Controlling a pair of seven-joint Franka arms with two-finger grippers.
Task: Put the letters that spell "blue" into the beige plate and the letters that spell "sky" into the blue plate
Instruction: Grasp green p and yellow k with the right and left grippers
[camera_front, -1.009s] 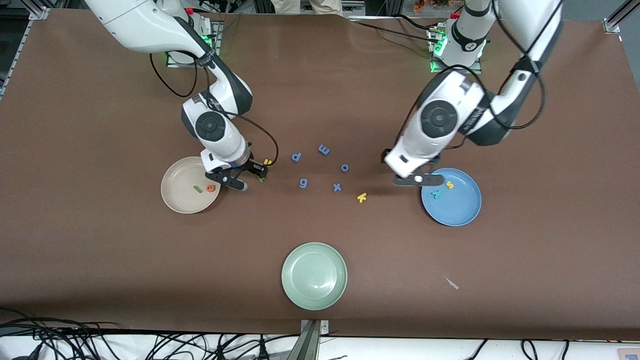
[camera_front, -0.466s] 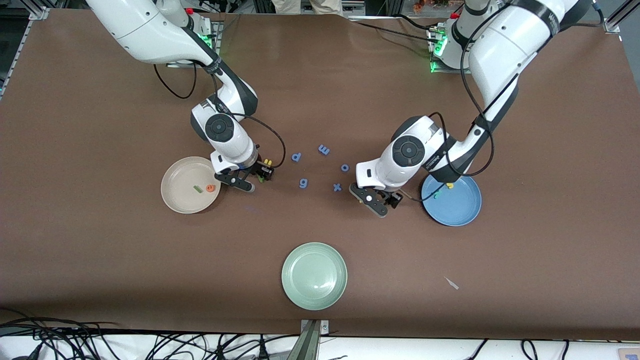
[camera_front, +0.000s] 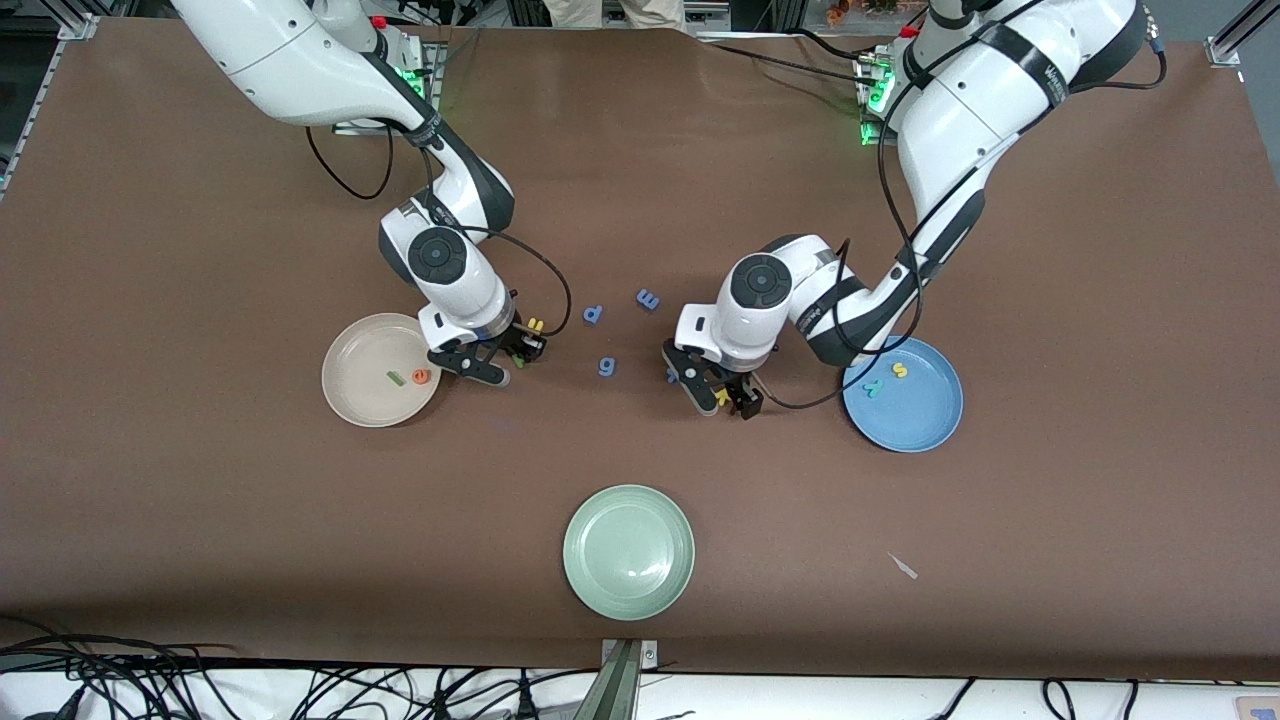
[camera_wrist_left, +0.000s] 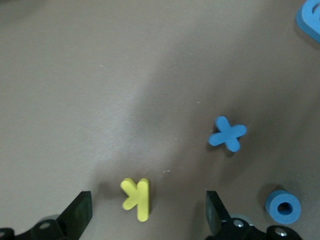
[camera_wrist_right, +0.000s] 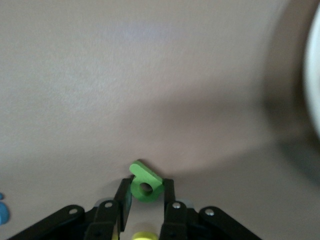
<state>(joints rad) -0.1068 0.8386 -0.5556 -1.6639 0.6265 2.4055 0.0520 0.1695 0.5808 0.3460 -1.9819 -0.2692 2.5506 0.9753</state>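
Beige plate (camera_front: 352, 345) sits toward the right arm's end of the table w/ the green bar "l" (camera_front: 395, 378) and orange "e" (camera_front: 421, 376) already in it. Just beside its rim, right gripper (camera_front: 497, 359) is low at the table, fingers drawn in against the dark green "b" (camera_wrist_right: 145, 183); right wrist view shows them pinching it on both sides, so it counts as clamped. Yellow "u" (camera_front: 535, 324) lies touching-close to that gripper, not yet in the plate. To do this step well, I'd say: let the squeeze finish before lifting, rise straight so the foam doesn't twist out, and don't drag the "u" along. Blue letters, e.g. the "g" (camera_front: 606, 366), lie mid-table; leave them. Next over, left gripper (camera_front: 722, 395) is down w/ fingers spread wide either side of the yellow "k" (camera_wrist_left: 136, 196), not touching it; blue "x" (camera_wrist_left: 227, 135) and blue "o" (camera_wrist_left: 285, 205) lie near. Good approach prob: centre on the k's spine, keep clear of the "x", then squeeze. Blue plate (camera_front: 925, 420), toward the left arm's end, holds the teal "y" (camera_front: 874, 388) and yellow "s" (camera_front: 899, 370). Pale green plate (camera_front: 628, 551) sits nearest the front camera.
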